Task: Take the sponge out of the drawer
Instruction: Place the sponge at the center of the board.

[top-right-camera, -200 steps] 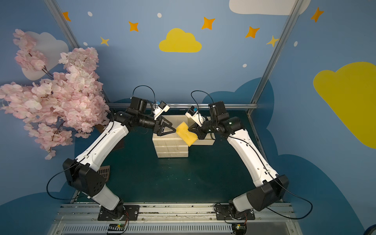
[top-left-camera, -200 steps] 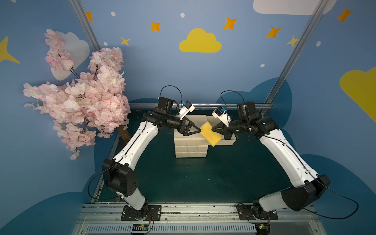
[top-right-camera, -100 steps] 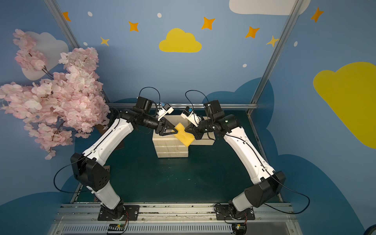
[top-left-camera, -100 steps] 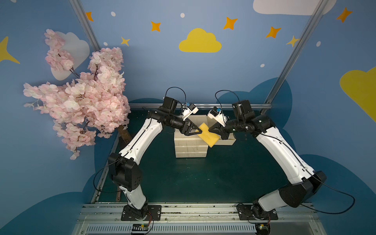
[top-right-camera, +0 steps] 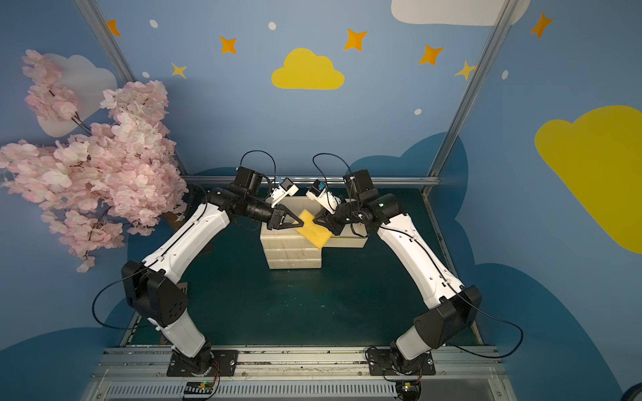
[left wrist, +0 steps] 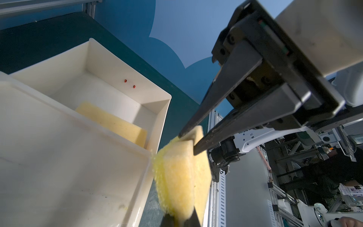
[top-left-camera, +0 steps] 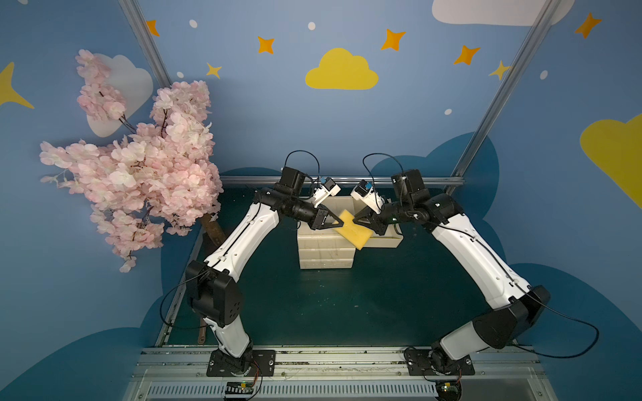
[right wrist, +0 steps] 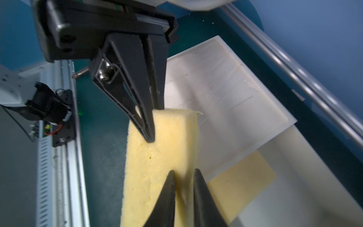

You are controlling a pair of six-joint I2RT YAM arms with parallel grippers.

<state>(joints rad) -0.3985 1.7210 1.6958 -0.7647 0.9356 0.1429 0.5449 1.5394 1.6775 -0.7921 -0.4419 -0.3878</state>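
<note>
Sponge (top-left-camera: 351, 230): yellow, soft and full of tiny holes, a thick flat block. It is out of the drawer (top-left-camera: 385, 241), up in the air and tilted, over the right edge of the white box (top-left-camera: 326, 255).
Left claw (top-left-camera: 336, 223): black pointy fingers pinched tight on the sponge's left end.
Right claw (top-left-camera: 355, 219): one black finger sits on each side of the sponge's far edge. They are a little apart, and I cannot tell if they squeeze it.
Arms: white with black joints. Each bends at the elbow and reaches from the near rail to the far middle, so the claws meet tip to tip.
Drawer: smooth white plastic, a box shape, pulled out to the right. A flat yellow piece (left wrist: 112, 121) lies on its floor.
Table (top-left-camera: 330, 305): dark green, a bit speckled.
Tree (top-left-camera: 139, 173): fluffy pink flowers, far left.
Hard to see: from above, the right claw covers the inside of the drawer. In the right wrist view the sponge's near end is cut off.
</note>
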